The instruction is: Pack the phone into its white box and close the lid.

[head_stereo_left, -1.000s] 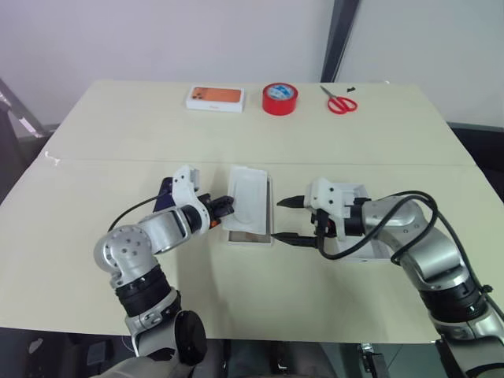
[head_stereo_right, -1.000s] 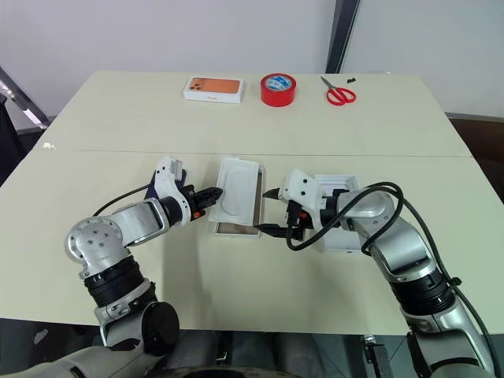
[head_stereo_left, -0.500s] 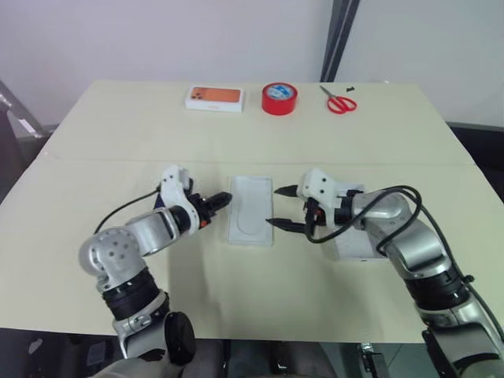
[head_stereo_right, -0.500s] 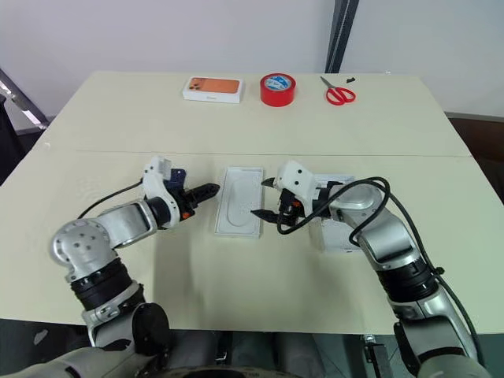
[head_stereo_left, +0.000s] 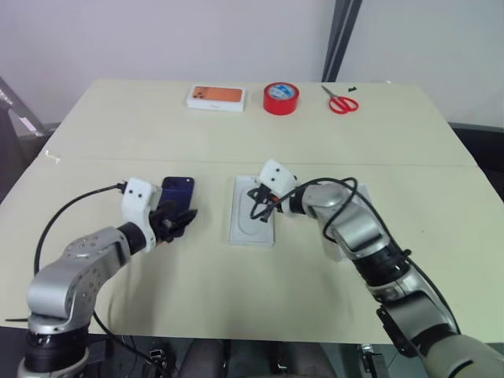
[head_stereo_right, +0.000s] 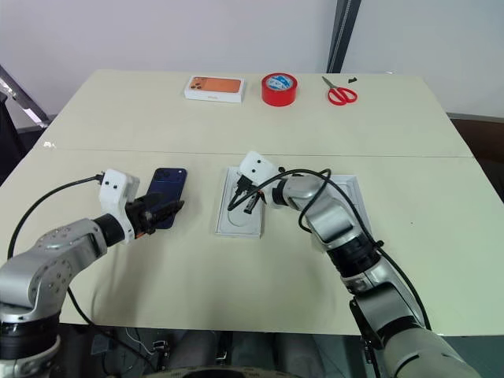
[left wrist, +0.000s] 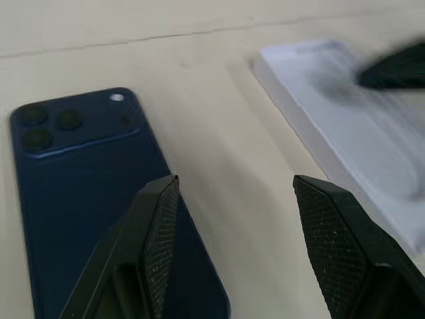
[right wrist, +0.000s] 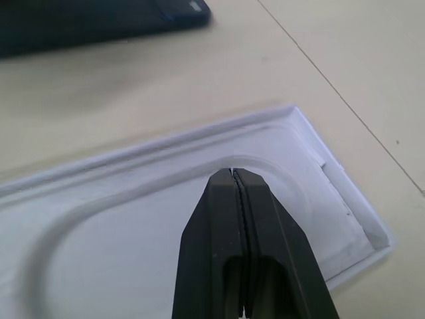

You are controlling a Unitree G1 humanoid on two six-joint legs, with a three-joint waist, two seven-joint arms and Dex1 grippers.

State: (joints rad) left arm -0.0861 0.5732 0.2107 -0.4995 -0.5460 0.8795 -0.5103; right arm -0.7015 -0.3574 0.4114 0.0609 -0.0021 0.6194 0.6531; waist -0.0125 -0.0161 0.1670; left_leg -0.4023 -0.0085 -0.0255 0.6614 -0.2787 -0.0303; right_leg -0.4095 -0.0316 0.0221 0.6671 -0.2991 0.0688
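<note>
- The phone (head_stereo_right: 167, 187), dark blue with its back up, lies flat on the tan surface (head_stereo_right: 260, 134), just ahead of the left end effector (head_stereo_right: 161, 213), whose fingers are spread and hold nothing.
- The white box (head_stereo_right: 241, 211) sits to the phone's right, a thin white insert resting in it.
- The right end effector (head_stereo_right: 241, 201) is closed and empty, tips over the insert.
- The lid (head_stereo_right: 346, 206) lies behind the right arm.
- Risk: the closed tips may slide off the smooth insert or push the box askew.
</note>
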